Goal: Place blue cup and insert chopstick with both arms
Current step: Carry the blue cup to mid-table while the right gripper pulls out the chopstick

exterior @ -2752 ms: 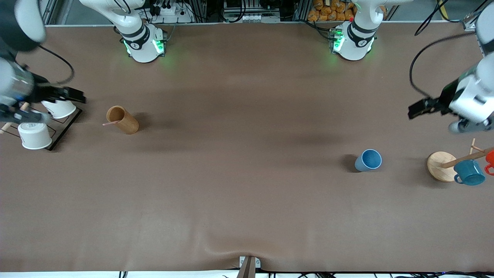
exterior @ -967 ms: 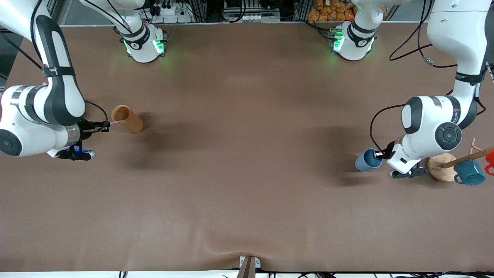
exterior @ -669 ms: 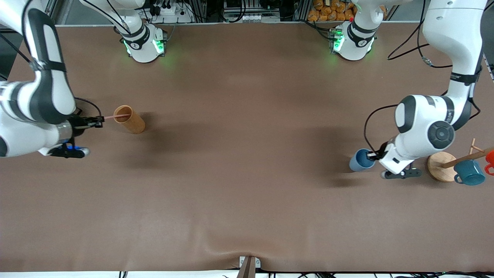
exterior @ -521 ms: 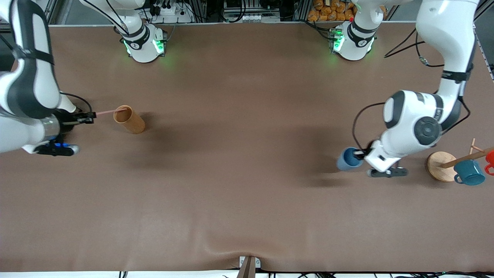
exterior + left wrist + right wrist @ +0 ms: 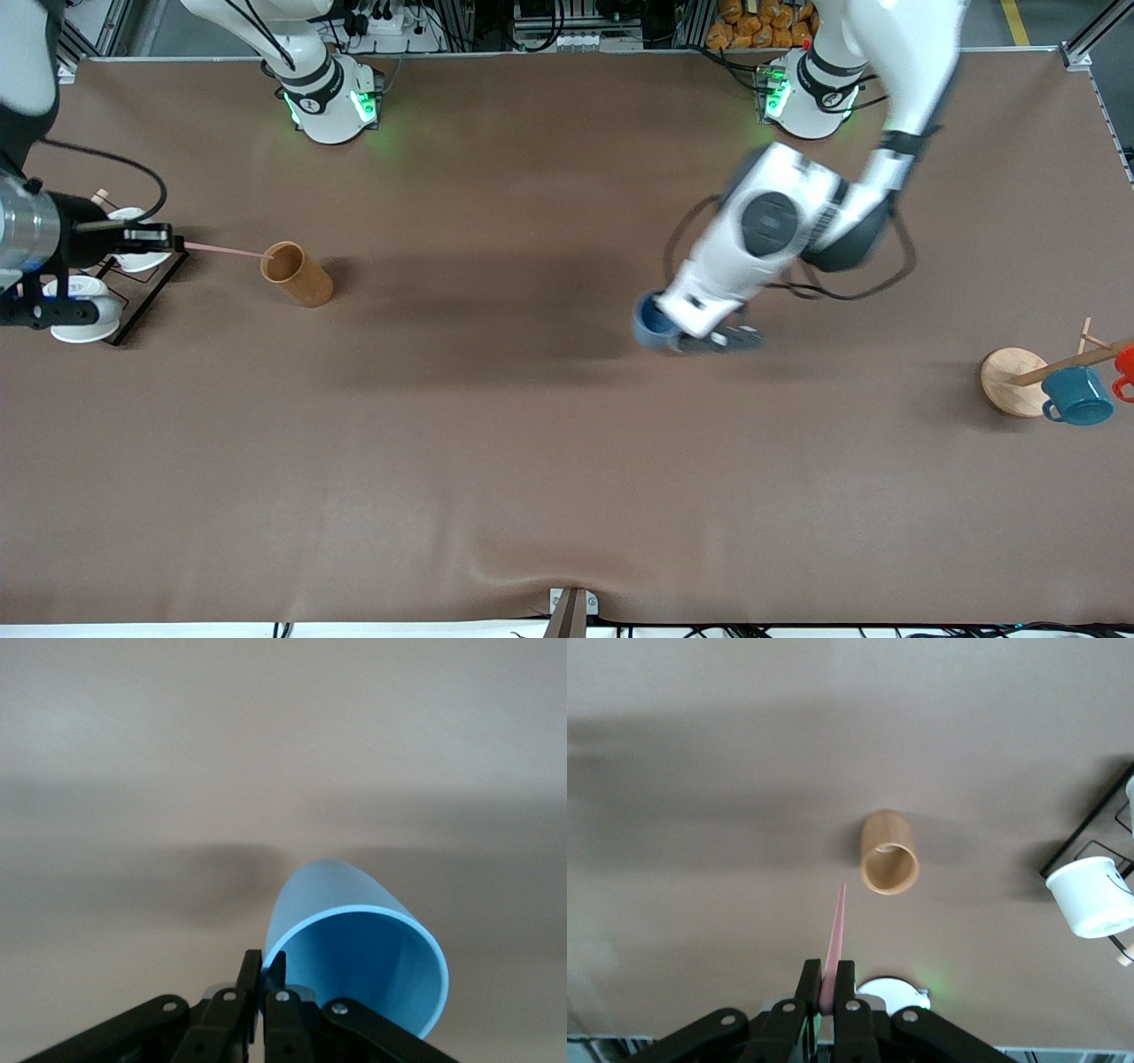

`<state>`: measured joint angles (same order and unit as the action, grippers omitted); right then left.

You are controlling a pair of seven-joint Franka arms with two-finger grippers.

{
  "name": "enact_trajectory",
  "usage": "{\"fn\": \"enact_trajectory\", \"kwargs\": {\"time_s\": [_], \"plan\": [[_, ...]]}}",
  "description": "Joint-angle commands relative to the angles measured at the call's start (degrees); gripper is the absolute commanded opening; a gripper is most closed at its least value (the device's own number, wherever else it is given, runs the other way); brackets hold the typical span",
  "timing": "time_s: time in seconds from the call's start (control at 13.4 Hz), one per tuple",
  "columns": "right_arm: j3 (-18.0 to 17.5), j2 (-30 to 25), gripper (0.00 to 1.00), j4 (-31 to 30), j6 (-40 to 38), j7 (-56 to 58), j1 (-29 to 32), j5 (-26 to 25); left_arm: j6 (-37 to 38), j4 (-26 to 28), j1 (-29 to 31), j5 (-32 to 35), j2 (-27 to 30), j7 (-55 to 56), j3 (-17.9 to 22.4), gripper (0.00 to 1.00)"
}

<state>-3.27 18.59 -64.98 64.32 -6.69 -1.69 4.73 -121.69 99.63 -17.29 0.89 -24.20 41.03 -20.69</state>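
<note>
My left gripper (image 5: 666, 326) is shut on the rim of the blue cup (image 5: 649, 326) and holds it above the middle of the table. In the left wrist view the blue cup (image 5: 359, 952) hangs tilted, one finger inside its rim and one outside, at my left gripper (image 5: 263, 970). My right gripper (image 5: 168, 237) is shut on the pale-pink chopstick (image 5: 226, 251), held over the table at the right arm's end, its tip near the mouth of the tan wooden cup (image 5: 297, 274). In the right wrist view the chopstick (image 5: 834, 939) sticks out from my right gripper (image 5: 829, 979) toward the tan cup (image 5: 889, 856).
A black wire rack (image 5: 146, 288) with white cups (image 5: 81, 319) stands at the right arm's end. A wooden mug stand (image 5: 1012, 381) with a teal mug (image 5: 1076, 396) and a red mug (image 5: 1124, 368) stands at the left arm's end.
My left arm has lifted the blue cup and carried it from near the mug stand toward the table's middle. My right gripper has drawn the chopstick out of the tan cup and risen.
</note>
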Motion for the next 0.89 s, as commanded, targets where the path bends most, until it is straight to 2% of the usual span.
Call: {"fn": "enact_trajectory", "kwargs": {"time_s": [0.0, 0.22, 0.45, 0.67, 0.82], "plan": [[-4.4, 1.0, 0.00, 3.0, -0.2, -11.0, -0.6, 3.7, 1.2, -6.9, -7.0, -0.2, -6.2, 9.4, 0.6, 0.00], [-5.8, 1.2, 0.00, 0.6, 6.4, -28.8, -2.3, 10.0, 0.5, -10.5, -12.9, -0.1, -10.6, 15.6, 1.1, 0.00], [-6.0, 1.0, 0.00, -3.8, 12.0, -33.5, -3.8, 10.5, -0.8, -11.0, -14.6, 0.0, -12.3, 17.0, 1.2, 0.00], [-5.8, -2.3, 0.00, -15.2, 20.6, -33.6, -3.2, 15.4, -0.9, -10.9, -14.6, 0.4, -13.5, 17.0, 1.2, 0.00], [-5.8, -6.3, 0.00, -22.9, 25.4, -33.6, -3.2, 15.7, -2.8, -11.0, -14.5, 0.4, -15.0, 17.1, 1.4, 0.00]]}}
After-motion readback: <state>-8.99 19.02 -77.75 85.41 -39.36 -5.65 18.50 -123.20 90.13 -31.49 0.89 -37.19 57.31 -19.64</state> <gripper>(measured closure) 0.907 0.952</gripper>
